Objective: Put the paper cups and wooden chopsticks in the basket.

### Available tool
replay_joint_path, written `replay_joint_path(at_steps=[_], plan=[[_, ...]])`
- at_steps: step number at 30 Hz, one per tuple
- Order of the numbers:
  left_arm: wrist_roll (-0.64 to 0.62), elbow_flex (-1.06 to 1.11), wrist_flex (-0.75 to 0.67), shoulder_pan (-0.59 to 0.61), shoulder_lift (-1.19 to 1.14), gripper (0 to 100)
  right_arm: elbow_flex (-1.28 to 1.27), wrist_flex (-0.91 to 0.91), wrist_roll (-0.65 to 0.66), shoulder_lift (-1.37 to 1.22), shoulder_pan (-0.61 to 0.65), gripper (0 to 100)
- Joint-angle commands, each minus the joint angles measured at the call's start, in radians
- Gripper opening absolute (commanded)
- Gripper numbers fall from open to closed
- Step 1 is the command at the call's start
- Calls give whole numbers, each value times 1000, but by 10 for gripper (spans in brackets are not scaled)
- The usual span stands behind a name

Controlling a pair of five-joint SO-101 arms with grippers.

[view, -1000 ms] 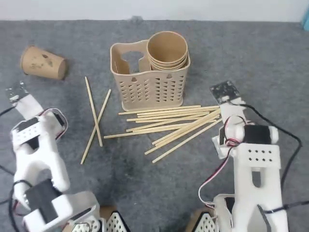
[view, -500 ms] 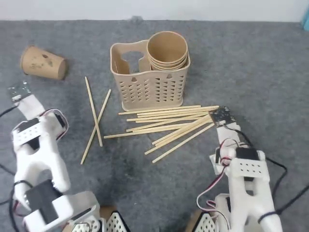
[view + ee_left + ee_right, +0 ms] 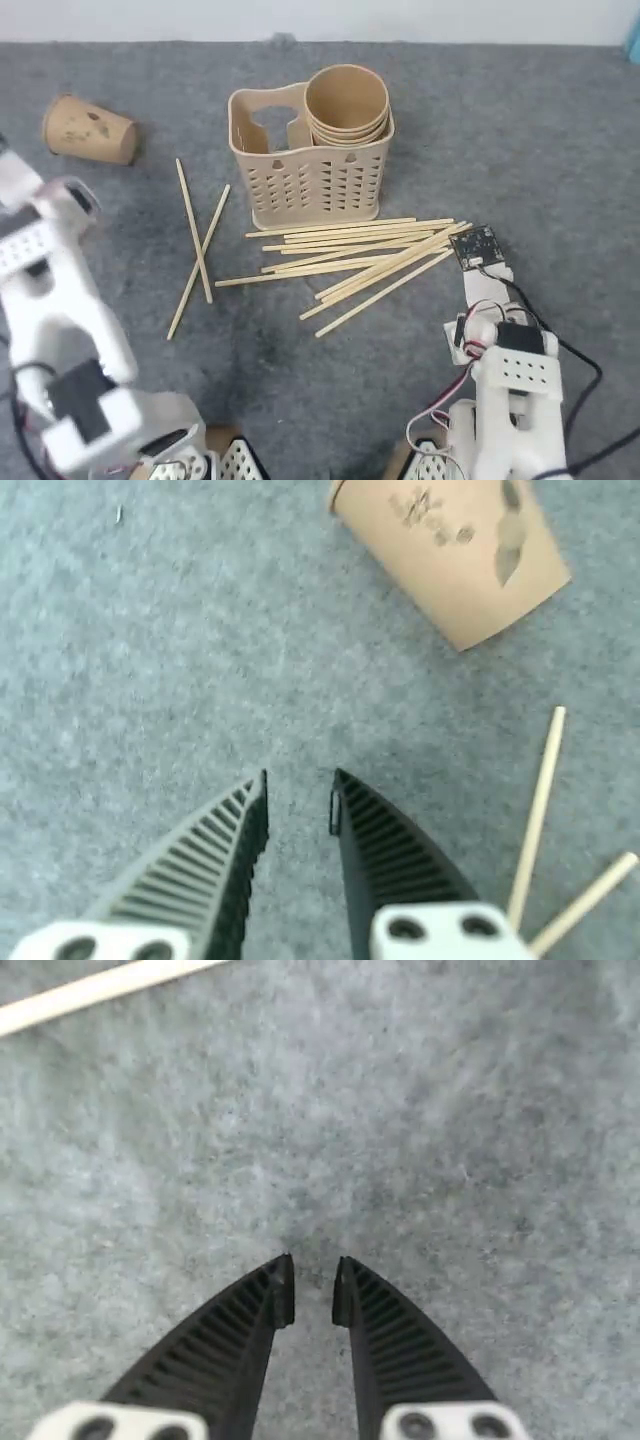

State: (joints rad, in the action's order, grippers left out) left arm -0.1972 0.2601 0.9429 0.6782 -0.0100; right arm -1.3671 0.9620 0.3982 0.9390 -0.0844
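**One cup and all chopsticks lying outside the basket, both end effectors holding nothing**

Far left: loose paper cup (image 3: 88, 129) is lying on its side on the grey surface (image 3: 560, 130), well apart from the basket. The left end effector (image 3: 298, 780) is hovering low over bare surface near that cup, not touching it. Its fingers are sitting slightly apart with nothing between them.

Next over, a crossed pair of chopsticks (image 3: 198, 250) is lying flat just left of the basket (image 3: 310, 185). The basket is standing upright, and a stack of paper cups (image 3: 346, 100) is sitting in its right compartment.

In front of the basket, the chopstick pile (image 3: 350, 258) is lying fanned out, its right ends running up beside the right arm (image 3: 515, 380). The right end effector (image 3: 314, 1265) is pointing down at bare surface near those ends. Its fingers are sitting a narrow gap apart, gripping nothing and clear of the nearest chopstick.
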Motion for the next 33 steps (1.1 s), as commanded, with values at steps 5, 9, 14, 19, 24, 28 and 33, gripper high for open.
replay_joint_path(at_steps=[5, 9, 14, 19, 24, 28, 33], plan=[[-18, -940, 368, 11, -428, 104, -20, -16, 0, 96, 22, 75], [-18, -1383, 471, 11, -694, 104, -34, -16, 34, 111, 22, 75], [-18, -1845, 491, 11, -999, 105, -35, -16, 51, 111, 24, 75], [-21, -1910, 262, 28, -1183, 105, -35, -16, 52, 111, 24, 75], [-167, -1813, -87, 55, -1289, 105, -35, -16, 54, 111, 24, 75], [-190, -1768, -296, 29, -1364, 106, -35, -16, 54, 111, 24, 75], [-190, -1733, -454, -28, -1464, 106, -34, -16, 54, 111, 24, 75]])
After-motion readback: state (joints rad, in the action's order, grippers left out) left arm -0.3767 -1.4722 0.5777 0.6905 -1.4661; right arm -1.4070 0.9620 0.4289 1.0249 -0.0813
